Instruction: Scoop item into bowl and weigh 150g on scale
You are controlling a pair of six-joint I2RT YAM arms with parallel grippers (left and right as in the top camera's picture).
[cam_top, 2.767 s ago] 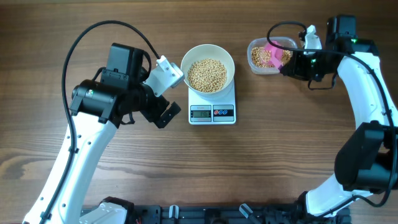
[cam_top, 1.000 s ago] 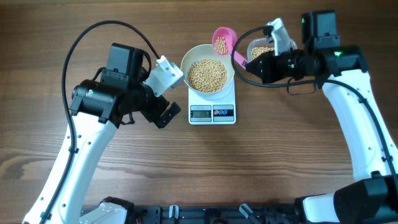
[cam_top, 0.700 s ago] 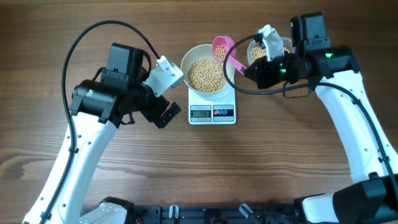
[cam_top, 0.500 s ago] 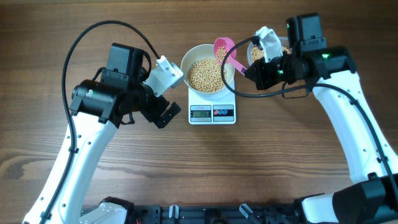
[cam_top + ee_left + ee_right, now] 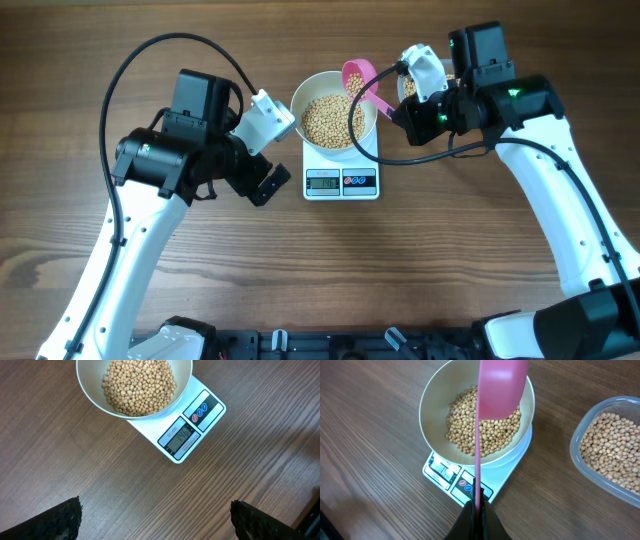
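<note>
The job looks nearly done. The white bowl sits on the scale toward the far edge of the bench, about midway between its left and right edges. The bowl holds a deep heap of beans. In the left wrist view the display seems to read 146, though the digits are small. On that reading I judge the load to be a little short of the 150 g wanted.

The right jaws are closed on the thin handle of a pink scoop. Its cup hangs over the bowl's far-right rim, tipped so that only its underside shows from the right wrist view. From overhead, beans can be seen in the cup. A clear tub of spare beans stands just right of the scale, near the same far edge, and looks well stocked.

The left jaws stand wide open, gripping nothing. They hang over bare bench to the left of the scale, apart from the bowl.

By my reckoning a small top-up is left, added a few beans at a time with an eye on the display. The likely slip is overshooting, which would mean lifting beans back out.
</note>
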